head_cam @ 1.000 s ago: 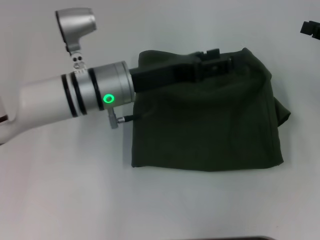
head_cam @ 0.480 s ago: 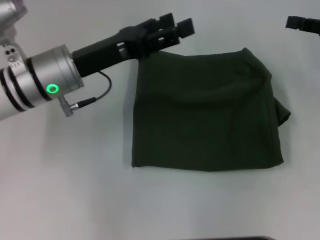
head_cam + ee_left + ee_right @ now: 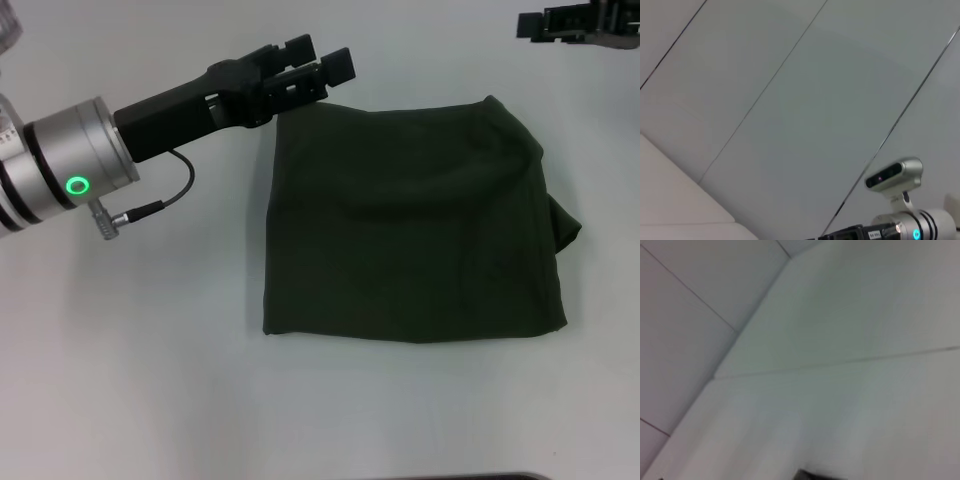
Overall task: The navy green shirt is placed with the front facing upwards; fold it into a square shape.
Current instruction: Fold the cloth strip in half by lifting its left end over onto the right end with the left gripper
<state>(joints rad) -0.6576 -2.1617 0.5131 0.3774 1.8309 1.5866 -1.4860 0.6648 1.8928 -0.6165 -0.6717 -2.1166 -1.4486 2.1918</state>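
The navy green shirt lies folded into a rough square right of the table's middle, plain dark olive side up, with a small bulge of cloth at its right edge. My left gripper hovers just beyond the shirt's far left corner, open and holding nothing. My right gripper shows only partly at the far right, well off the shirt. The left wrist view shows wall panels and my right arm in the distance. In the right wrist view there are only wall panels.
The white table is bare to the left of the shirt and in front of it. A cable hangs from my left wrist. A thin dark strip runs along the table's near edge.
My left gripper has come off the shirt's far edge and drawn back to the left, past the far left corner. My right gripper has moved left at the far right. The shirt stays put.
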